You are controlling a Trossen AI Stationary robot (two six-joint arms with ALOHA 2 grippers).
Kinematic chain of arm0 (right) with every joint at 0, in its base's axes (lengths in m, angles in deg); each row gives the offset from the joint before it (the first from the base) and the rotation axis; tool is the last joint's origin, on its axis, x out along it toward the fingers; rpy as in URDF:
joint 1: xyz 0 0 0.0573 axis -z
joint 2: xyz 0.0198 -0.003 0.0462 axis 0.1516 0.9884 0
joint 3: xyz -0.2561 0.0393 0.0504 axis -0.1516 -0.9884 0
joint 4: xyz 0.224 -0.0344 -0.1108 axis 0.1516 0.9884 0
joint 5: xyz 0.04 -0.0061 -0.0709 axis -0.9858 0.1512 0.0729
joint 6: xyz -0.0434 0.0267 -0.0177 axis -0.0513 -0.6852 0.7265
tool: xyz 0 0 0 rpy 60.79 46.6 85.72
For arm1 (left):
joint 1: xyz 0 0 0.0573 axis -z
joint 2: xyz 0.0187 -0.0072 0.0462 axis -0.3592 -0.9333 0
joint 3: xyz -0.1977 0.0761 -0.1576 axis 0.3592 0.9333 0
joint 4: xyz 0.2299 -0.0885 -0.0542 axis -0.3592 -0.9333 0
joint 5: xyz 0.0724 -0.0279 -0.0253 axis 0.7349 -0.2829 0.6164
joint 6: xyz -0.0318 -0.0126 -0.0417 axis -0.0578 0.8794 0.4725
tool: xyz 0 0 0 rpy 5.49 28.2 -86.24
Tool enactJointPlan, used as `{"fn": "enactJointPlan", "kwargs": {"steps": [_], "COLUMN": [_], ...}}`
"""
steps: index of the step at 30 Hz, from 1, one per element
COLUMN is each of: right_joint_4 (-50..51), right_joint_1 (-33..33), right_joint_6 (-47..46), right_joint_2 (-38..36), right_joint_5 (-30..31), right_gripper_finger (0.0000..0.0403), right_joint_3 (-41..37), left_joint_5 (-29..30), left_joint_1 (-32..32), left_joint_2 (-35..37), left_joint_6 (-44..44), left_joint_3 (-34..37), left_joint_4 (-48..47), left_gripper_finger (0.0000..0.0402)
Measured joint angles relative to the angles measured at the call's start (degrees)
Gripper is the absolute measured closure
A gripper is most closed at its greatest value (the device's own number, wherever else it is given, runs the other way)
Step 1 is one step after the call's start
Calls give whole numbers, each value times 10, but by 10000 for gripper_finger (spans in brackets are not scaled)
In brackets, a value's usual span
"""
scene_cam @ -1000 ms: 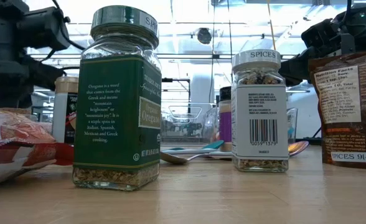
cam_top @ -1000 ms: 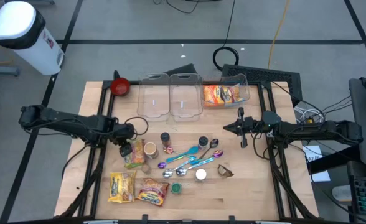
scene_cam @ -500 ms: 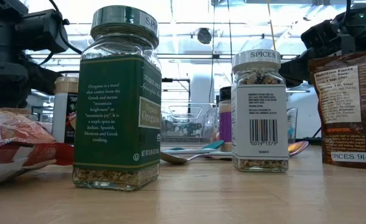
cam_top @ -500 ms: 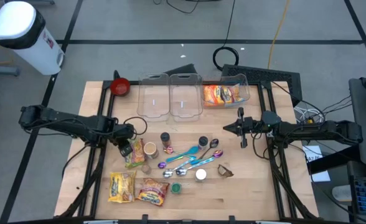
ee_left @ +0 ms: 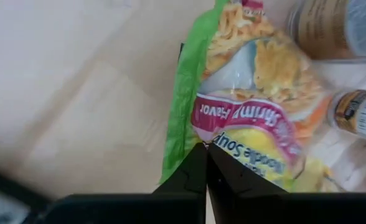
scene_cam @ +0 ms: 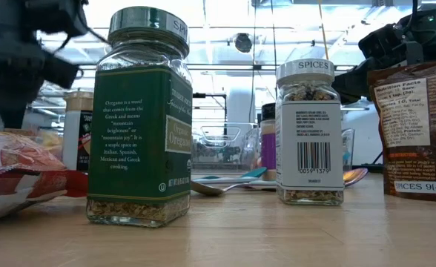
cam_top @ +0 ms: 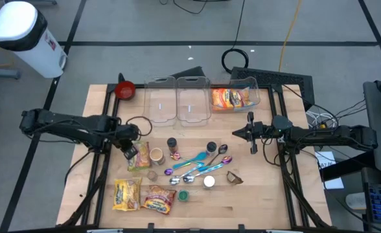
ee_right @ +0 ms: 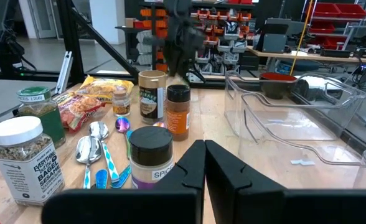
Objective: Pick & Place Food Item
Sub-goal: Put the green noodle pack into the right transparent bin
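Wooden table (cam_top: 262, 188) is carrying everything. Along its far edge three clear bins (cam_top: 177, 100) are sitting side by side; the rightmost one is holding an orange noodle packet (cam_top: 230, 98). A red bowl (cam_top: 125, 90) is sitting just left of the bins.

Left arm is reaching in from the left side; left gripper (cam_top: 129, 153) is sitting over the near-left part of the table, fingers closed on the edge of a green-and-yellow shrimp noodle soup packet (ee_left: 251, 118). In the wrist view the two dark fingertips are meeting with the packet's lower edge pinched between them. Packet is lying just left of a tan-lidded jar (cam_top: 156, 155), touching or nearly touching it; can't tell if it is off the table.

Right arm is waiting on the right side, right gripper (cam_top: 250, 134) hovering well apart from the items, jaws closed on nothing, pointing at the clutter in the middle.

Two more noodle packets (cam_top: 143, 196) are lying near the front-left edge. Mid-table: a brown spice bottle (cam_top: 173, 147), a purple-label spice jar (ee_right: 149, 155), a few spoons with blue handles (cam_top: 194, 166) lying close together. Nearer the front: an oregano jar (scene_cam: 139, 119) with a green lid, a white-lidded bagel seasoning jar (scene_cam: 309, 132) and a brown spice pouch (scene_cam: 418, 126) to its right.
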Motion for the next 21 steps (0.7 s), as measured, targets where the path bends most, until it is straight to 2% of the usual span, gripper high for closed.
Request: {"fn": "enactJointPlan", "kwargs": {"steps": [6,9,15,21], "right_joint_4": [0,0,0,0], "right_joint_1": [0,0,0,0], "right_joint_6": [0,0,0,-1], "right_joint_2": [0,0,0,0], "right_joint_5": [0,0,0,0], "right_gripper_finger": [403,403,403,403], "right_joint_3": [0,0,0,0], "left_joint_5": [65,102,178,297], "left_joint_1": [0,0,0,0], "left_joint_2": [0,0,-1,-31], "left_joint_6": [26,43,36,-31], "left_joint_3": [-127,-188,-301,-408], "left_joint_4": [-169,-224,-238,-223], "left_gripper_finger": [399,399,400,400]}}
